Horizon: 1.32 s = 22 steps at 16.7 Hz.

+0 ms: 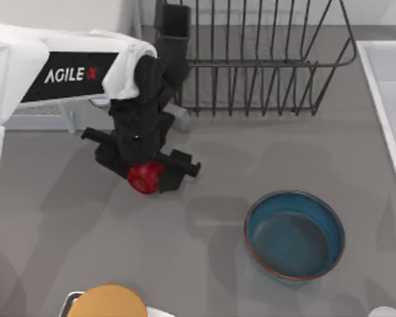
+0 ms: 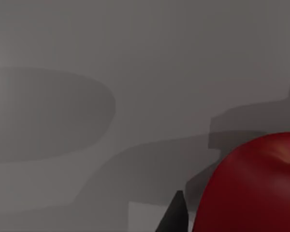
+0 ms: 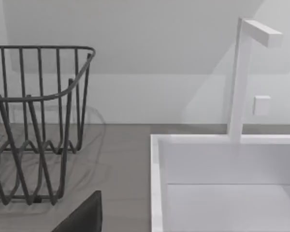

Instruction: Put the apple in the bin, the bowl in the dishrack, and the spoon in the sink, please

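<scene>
The grey table (image 1: pixel 264 158) had a broad bare stretch across its middle, between the rack at the far edge and the bowl nearer the front, and more bare surface ran along the left side below the arm. The dishrack (image 1: pixel 264 59) stood against the far edge, its upright bars rising around a floor with nothing in it, and a dark cutlery cup (image 1: pixel 175 23) sat at its left corner. The sink (image 1: pixel 386 99) ran along the right edge, its straight pale rim close to the rack's right end, and in the right wrist view the basin (image 3: pixel 222 193) looked bare, with a white tap (image 3: pixel 241 72) standing on its far rim. The blue bowl (image 1: pixel 294 235) rested upright on the table toward the front right, well apart from the rack and near the sink's rim, with nothing inside it. An orange-yellow round thing (image 1: pixel 107 302) sat at the front edge on the left. The left gripper (image 1: pixel 147 173) pointed down over the left half of the table, in front of the rack's left corner, and its dark fingers were closed around the small red apple (image 1: pixel 145 177). In the left wrist view the apple (image 2: pixel 253 188) sat close beside one dark fingertip (image 2: pixel 176 217), above the grey surface. Whether the right gripper's fingers were apart could not be told.
</scene>
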{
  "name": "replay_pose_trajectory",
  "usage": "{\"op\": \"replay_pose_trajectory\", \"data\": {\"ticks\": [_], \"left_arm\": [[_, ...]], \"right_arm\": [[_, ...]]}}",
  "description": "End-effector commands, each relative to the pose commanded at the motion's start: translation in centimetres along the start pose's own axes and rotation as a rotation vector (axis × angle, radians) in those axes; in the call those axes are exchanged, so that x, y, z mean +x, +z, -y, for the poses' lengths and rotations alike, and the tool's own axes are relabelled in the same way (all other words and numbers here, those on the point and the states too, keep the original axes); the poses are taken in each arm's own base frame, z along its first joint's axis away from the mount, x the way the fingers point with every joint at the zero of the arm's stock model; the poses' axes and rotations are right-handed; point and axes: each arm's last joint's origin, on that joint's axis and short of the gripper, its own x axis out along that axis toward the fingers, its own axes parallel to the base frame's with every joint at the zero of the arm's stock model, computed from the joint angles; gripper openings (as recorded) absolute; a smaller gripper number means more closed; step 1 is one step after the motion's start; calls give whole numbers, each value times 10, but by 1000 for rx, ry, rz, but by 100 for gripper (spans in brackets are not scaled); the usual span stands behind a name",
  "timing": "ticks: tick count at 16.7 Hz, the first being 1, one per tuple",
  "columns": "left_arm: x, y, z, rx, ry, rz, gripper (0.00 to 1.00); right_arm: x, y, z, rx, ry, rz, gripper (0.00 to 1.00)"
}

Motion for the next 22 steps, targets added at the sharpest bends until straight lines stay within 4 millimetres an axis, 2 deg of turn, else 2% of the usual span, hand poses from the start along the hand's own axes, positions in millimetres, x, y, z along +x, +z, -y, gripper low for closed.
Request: {"op": "replay_pose_trajectory", "data": {"ticks": [6,9,12,17,19,22], "left_arm": [[0,0,0,0,0,0,0],[-13,2,3,-4,-24,19,0],[-40,6,1,-7,-24,19,0],[-98,3,-4,-4,-23,6,0],[-107,3,-5,-5,-24,13,0],[-105,3,-5,-4,-23,10,0]], "right_arm": [[0,0,0,0,0,0,100],[0,0,0,0,0,0,100],[0,0,0,0,0,0,100],[0,0,0,0,0,0,100],[0,0,0,0,0,0,100],[0,0,0,0,0,0,100]]}}
